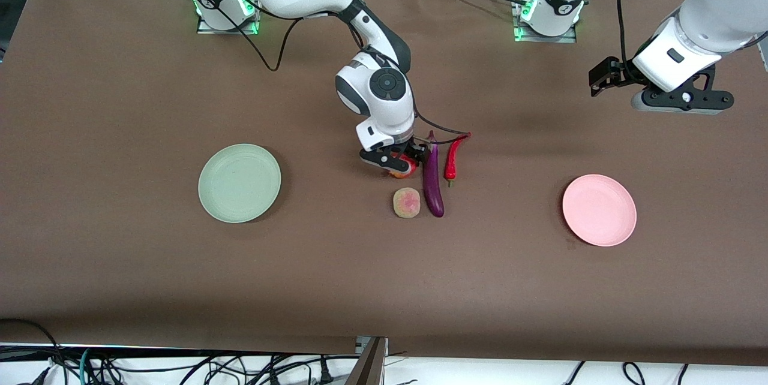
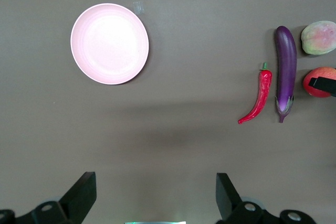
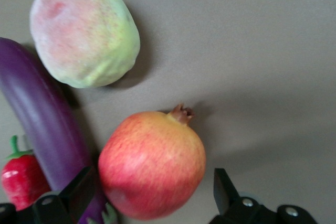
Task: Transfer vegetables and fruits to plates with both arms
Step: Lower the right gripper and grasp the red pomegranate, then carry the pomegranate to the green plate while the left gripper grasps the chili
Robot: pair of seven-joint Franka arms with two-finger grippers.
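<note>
My right gripper (image 1: 393, 163) is down at the table's middle, open, its fingers (image 3: 79, 190) on either side of the round red-yellow fruit (image 3: 152, 163), with a gap showing at one finger. The peach (image 1: 406, 202) lies just nearer the camera. The purple eggplant (image 1: 432, 184) and the red chili (image 1: 453, 160) lie beside them, toward the left arm's end. The pale green plate (image 1: 239, 183) sits toward the right arm's end, the pink plate (image 1: 599, 210) toward the left arm's end. My left gripper (image 1: 681, 103) hangs open and holds nothing (image 2: 155, 192), over bare table near the pink plate (image 2: 109, 43).
A black cable (image 1: 441, 133) from the right arm trails across the table next to the eggplant's stem. Brown tabletop lies between the produce and each plate. Cables hang along the table edge nearest the camera.
</note>
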